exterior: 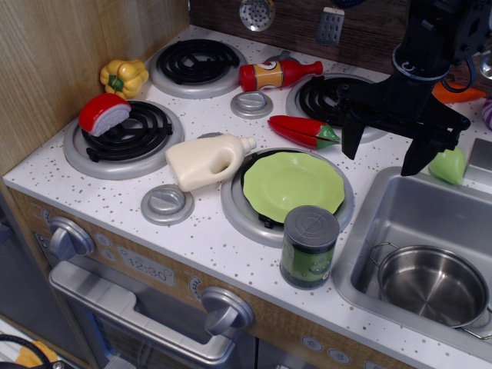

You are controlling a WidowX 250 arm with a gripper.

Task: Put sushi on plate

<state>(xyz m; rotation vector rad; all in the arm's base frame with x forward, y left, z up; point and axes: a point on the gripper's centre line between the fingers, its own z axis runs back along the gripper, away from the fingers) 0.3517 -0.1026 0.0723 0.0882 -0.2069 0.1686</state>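
Observation:
The sushi, a red top over a white base, lies on the front left burner of a toy stove. The light green plate with a wavy rim sits on the front right burner. My gripper hangs above the right side of the counter, near the sink's back edge, far right of the sushi. Its two black fingers are spread apart and hold nothing.
A cream jug lies between the sushi and the plate. A green can stands in front of the plate. A red chili, a red sauce bottle and a yellow pepper lie farther back. A steel pot sits in the sink.

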